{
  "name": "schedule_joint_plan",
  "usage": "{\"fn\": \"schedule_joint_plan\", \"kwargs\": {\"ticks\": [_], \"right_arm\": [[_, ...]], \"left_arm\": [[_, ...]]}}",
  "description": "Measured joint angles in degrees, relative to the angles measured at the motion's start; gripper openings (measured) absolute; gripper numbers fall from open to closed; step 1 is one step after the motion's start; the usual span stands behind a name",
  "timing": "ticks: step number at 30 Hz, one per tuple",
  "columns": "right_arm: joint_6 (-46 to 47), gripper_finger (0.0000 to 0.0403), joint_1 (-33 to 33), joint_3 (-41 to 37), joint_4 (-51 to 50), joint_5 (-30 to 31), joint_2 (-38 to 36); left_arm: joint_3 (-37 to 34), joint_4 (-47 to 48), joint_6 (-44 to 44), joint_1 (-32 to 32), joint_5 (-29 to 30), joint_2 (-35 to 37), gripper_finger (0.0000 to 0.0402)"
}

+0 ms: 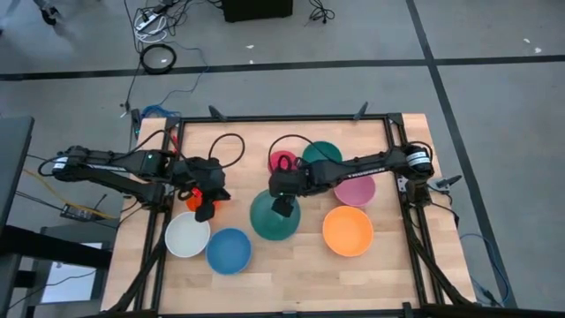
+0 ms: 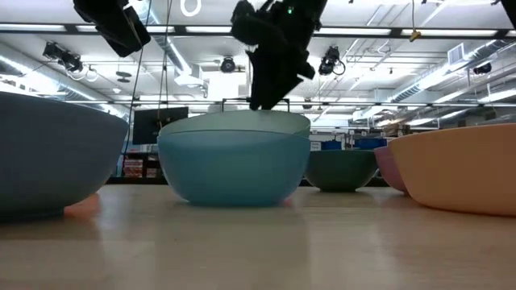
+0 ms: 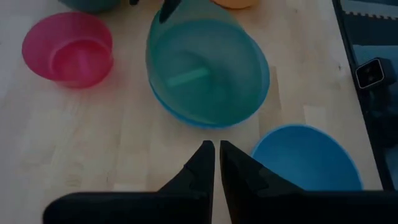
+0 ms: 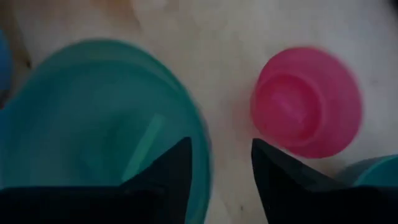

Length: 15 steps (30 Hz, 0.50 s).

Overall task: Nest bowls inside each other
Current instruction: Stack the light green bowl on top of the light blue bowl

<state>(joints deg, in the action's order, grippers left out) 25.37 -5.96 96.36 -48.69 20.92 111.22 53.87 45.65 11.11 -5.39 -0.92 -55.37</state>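
Round glossy translucent teal bowl (image 1: 274,219) on woodgrain table (image 1: 388,265)

2 dark jointed arms (image 1: 115,166), black cables, silver-ringed joint, orange patch.

Table, floor clutter and the room behind

A light wooden table (image 1: 291,274) sat inside a black frame (image 1: 291,117); grey floor (image 1: 494,35) surrounded it, crossed by dark lines; a coiled black cable (image 1: 159,58) lay on the floor beyond the table, near a white power strip (image 1: 148,21) and a dark box (image 1: 256,9); a sheet of white paper (image 1: 66,284) lay off the table's left side; in the low view, ceiling strip lights (image 2: 387,31) ran over a room with a dark monitor (image 2: 151,125).
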Motion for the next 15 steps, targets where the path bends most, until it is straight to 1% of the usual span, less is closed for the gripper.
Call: {"fn": "schedule_joint_plan", "kwargs": {"ticks": [4, 5, 11, 15], "right_arm": [[-1.2, 0.0149, -0.9, 0.0, 2.0, 6.8, -1.5], [-1.3, 0.0147, -1.0, 0.0, 2.7, 7.6, -1.5], [-0.1, 0.0136, -0.6, -0.1, 3.4, 7.3, 0.4], [1.6, 0.0129, -0.6, -2.1, 5.7, 7.2, 0.1]], "left_arm": [[0.0, -0.1, 0.0, 0.0, 0.4, 0.0, 0.0035], [0.0, -0.2, 0.0, 0.0, 0.8, 0.0, 0.0035], [0.0, -1.6, -0.2, 0.0, 1.5, 0.0, 0.0035], [0.0, -2.0, -0.3, 0.0, 1.5, 0.0, 0.0035]]}}
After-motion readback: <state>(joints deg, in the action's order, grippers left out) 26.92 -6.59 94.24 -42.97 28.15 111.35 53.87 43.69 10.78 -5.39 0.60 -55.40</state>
